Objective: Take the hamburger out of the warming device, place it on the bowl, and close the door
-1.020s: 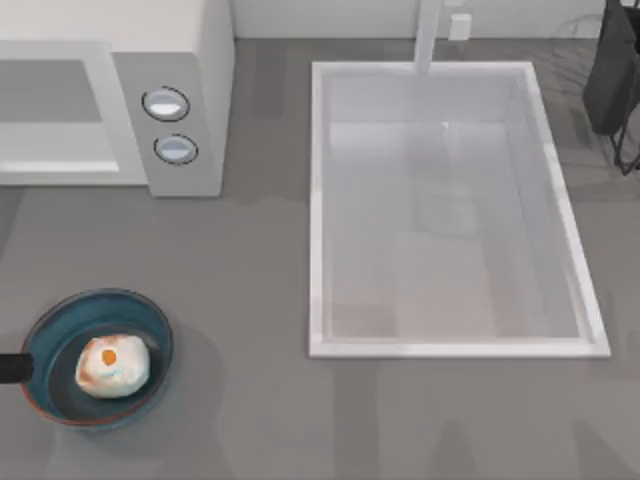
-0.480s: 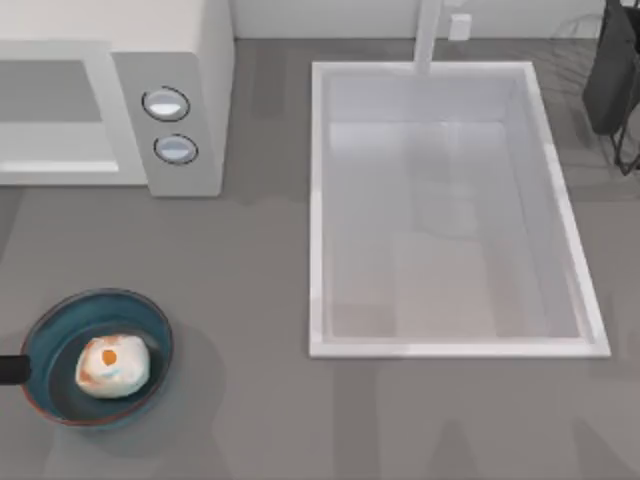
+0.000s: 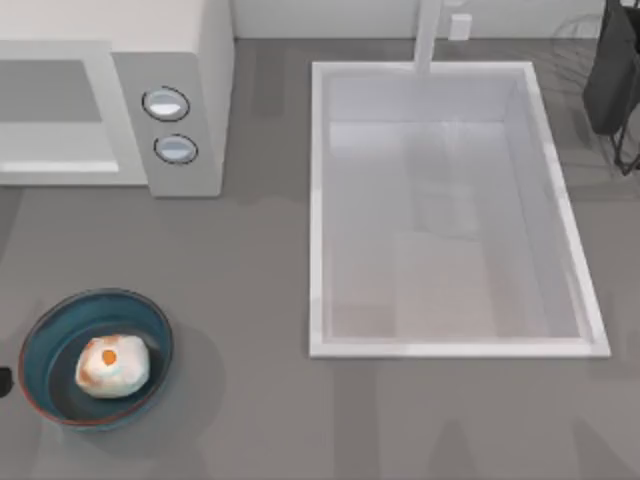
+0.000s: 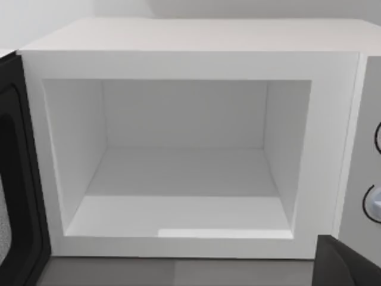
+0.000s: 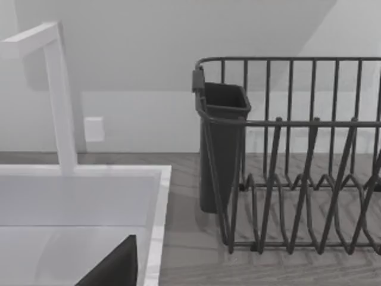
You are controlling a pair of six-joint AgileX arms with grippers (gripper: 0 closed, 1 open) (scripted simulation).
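The hamburger (image 3: 112,367), a cream lump with orange patches, lies inside the teal bowl (image 3: 45,345) at the table's front left. A dark bit of my left gripper (image 3: 3,380) sits at the left edge, just apart from the bowl's rim. The warming device (image 3: 190,60) stands at the back left with two round dials (image 3: 166,103). In the left wrist view its cavity (image 4: 178,173) is white and empty. The door (image 4: 18,179) stands swung open beside the cavity, dark inner face showing. A dark part of my right gripper (image 5: 113,268) hangs by the sink's edge.
A large white sink basin (image 3: 450,210) with a white faucet (image 3: 428,35) takes up the table's right half. A dark wire dish rack (image 5: 297,161) with a cutlery cup (image 5: 220,143) stands at the back right. Bare grey tabletop (image 3: 250,300) lies between bowl and sink.
My left gripper has drawn back leftwards from the bowl's rim, nearly out of the top view. The hamburger and bowl have stayed put.
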